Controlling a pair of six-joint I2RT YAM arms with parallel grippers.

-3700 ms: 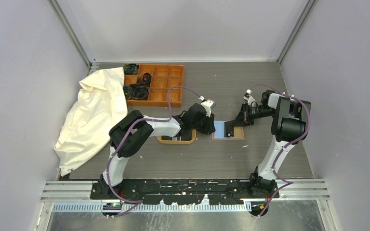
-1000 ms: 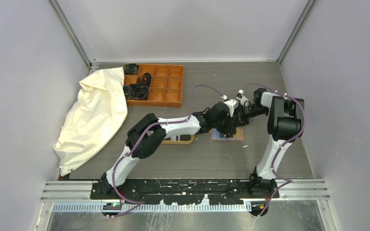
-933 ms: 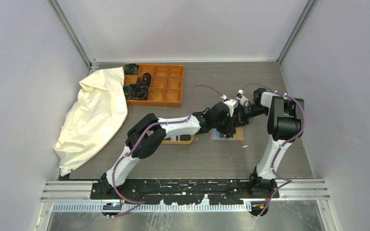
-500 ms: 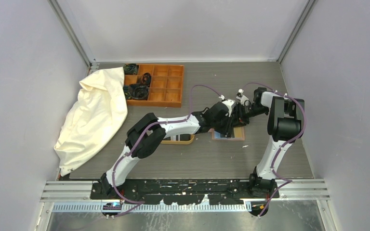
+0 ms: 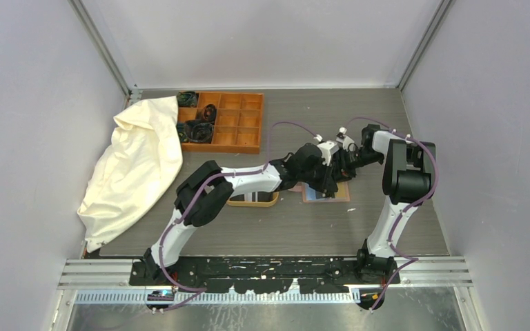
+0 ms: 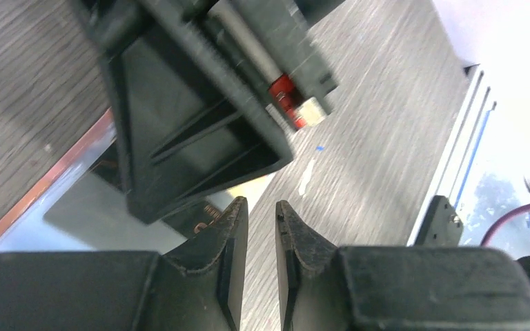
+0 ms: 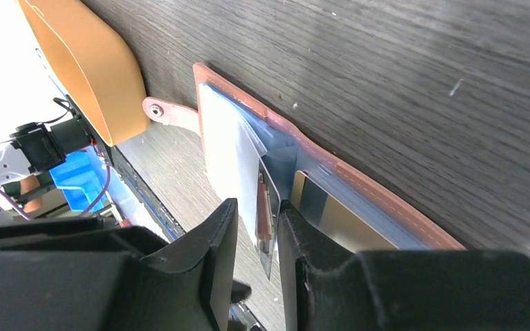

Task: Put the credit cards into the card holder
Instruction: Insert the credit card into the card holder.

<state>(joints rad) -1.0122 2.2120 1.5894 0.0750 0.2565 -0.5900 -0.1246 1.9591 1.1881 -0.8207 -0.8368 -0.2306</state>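
Note:
The reddish-brown card holder (image 5: pixel 339 194) lies open on the table, pale lining up (image 7: pixel 224 152), with its snap strap (image 7: pixel 162 112) toward the tray. My right gripper (image 5: pixel 340 169) is over it, part open around a credit card (image 7: pixel 265 210) that stands on edge in the holder's pocket (image 7: pixel 386 207). My left gripper (image 5: pixel 327 185) reaches in from the left, right beside the right gripper and over the holder's near edge (image 6: pixel 48 181). Its jaws (image 6: pixel 262 207) are almost together with nothing between them. More cards lie in the oval wooden tray (image 5: pixel 238 202).
The orange compartment box (image 5: pixel 222 123) with dark items stands at the back left. A cream cloth (image 5: pixel 134 165) is heaped along the left wall. The tray (image 7: pixel 90 76) sits just left of the holder. The two grippers are crowded together.
My left arm has swung from over the tray across to the card holder, then eased slightly back left. My right gripper has stayed low over the holder.

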